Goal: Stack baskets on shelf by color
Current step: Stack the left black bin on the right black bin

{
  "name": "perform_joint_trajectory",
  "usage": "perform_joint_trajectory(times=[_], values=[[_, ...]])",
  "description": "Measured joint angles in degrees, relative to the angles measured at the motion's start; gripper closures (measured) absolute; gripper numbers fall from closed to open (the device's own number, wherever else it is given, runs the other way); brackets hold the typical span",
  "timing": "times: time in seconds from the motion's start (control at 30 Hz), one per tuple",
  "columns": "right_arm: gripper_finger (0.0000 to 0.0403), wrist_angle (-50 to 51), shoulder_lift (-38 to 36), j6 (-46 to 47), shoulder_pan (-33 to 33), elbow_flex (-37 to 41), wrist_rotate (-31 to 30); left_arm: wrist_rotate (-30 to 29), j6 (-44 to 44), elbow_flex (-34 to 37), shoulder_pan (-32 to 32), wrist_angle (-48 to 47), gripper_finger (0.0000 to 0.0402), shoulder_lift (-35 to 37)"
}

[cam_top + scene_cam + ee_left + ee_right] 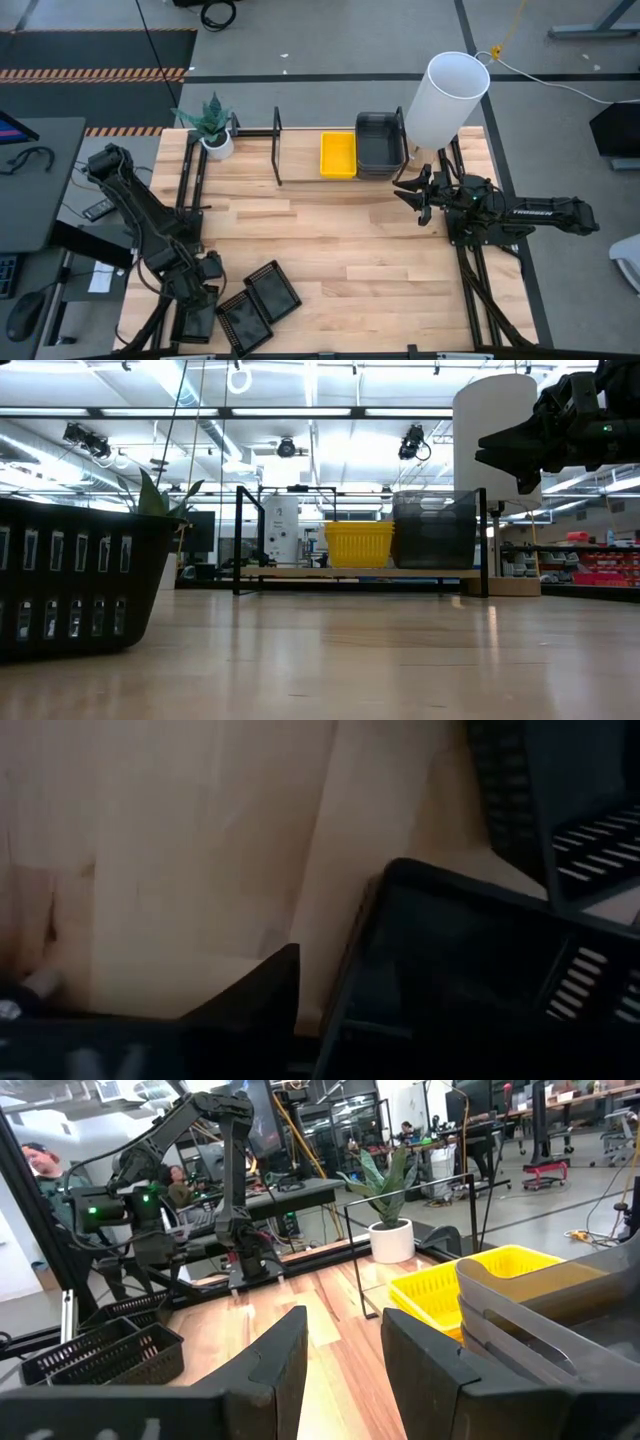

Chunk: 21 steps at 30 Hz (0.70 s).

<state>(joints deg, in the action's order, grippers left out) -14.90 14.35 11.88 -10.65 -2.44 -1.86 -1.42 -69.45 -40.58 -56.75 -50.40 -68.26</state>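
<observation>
Three black perforated baskets (250, 305) lie clustered at the near-left corner of the plank table (340, 250), two of them turned at an angle so their long sides run diagonally to the table edge, the third tucked beneath the left gripper (200, 300), which hangs low just over it with its dark fingers (250, 1010) spread apart, one finger outside the basket's rim; whether anything is gripped cannot be told. In the low view one of these black baskets (75, 575) fills the left foreground, its slotted wall facing the camera. Across the table, on the far side, the shelf (300, 160), a light wooden board framed by thin black bars, runs with its length along the table's far edge; on its right half sits a yellow basket (338, 155), long axis pointing across the shelf's depth, and just beside it to the right a smoky dark-grey basket stack (381, 143), standing taller than the yellow one. A tall white cylinder (445, 98) stands at the shelf's right end, close against the grey stack, and a small potted plant (213, 130) in a white pot sits at the left end. The right gripper (412, 192) hovers above the table near the shelf's right end, below the cylinder in the overhead frame, its fingers (275, 1355) parted with nothing between them, pointing left along the shelf front. People sit at desks in the workshop beyond the table.
</observation>
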Motion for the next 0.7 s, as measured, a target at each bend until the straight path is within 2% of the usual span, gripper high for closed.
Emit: perform_joint_trajectory(times=[0.2, 0.37, 0.5, 0.7], values=[[0.0267, 0.0, 0.0, 0.0, 0.0, 0.0, 0.0, 0.0, 1.1, 0.3, -0.1, 0.4, 0.0245, 0.0], [0.0267, 0.0, 0.0, 0.0, 0.0, 0.0, 0.0, 1.2, 1.2, 4.0, -0.1, 5.4, 0.0261, 0.0], [0.0267, 0.0, 0.0, 0.0, 0.0, 0.0, 0.0, 2.8, 0.8, 5.6, -0.1, 5.5, 0.0273, -0.1], [0.0267, 0.0, 0.0, 0.0, 0.0, 0.0, 0.0, 2.5, 0.8, 5.8, 0.0, 5.4, 0.0319, -0.1]])
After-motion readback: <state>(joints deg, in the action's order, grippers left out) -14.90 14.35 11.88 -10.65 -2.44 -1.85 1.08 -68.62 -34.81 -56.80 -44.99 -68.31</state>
